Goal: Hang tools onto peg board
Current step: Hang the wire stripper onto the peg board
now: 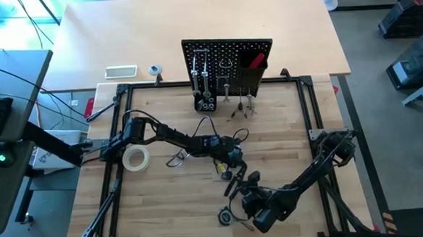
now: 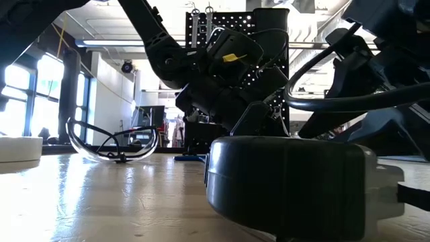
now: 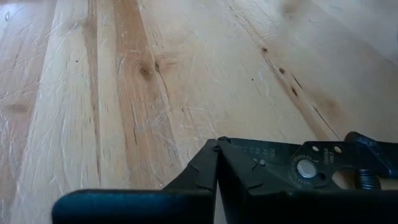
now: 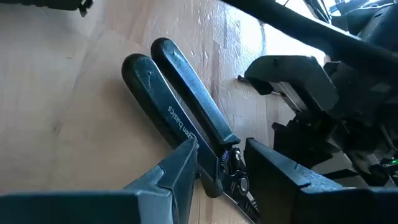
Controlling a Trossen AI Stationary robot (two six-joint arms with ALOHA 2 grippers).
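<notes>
From above, the black-handled pliers (image 1: 233, 181) lie on the worktop (image 1: 180, 207) a little at 5 o'clock from its centre, between the two pincers. The right pincer (image 1: 248, 185) sits at the pliers, its arm reaching in from the 4 o'clock corner. The left pincer (image 1: 232, 161) is just at 12 o'clock of the pliers, its arm stretched low from the 9 o'clock side. The pale tape roll (image 1: 136, 159) lies at 9 o'clock, the clear glasses (image 1: 177, 160) between it and the left pincer. The peg board (image 1: 228, 67) stands upright at 12 o'clock, with tools hanging on it.

At table height, a large dark round object (image 2: 289, 185) fills the foreground and hides the pliers. The glasses (image 2: 114, 142) rest at 9 o'clock; the peg board (image 2: 235, 27) rises behind the arms.

From the left wrist, the fingers (image 3: 205, 174) are pressed together, holding the tip of the pliers' jaws, with the pliers' joint (image 3: 308, 167) just beside them.

From the right wrist, the fingers (image 4: 177, 168) stand on both sides of the pliers (image 4: 186, 118) near the joint, not gripping them; both handles point away along the wood.
</notes>
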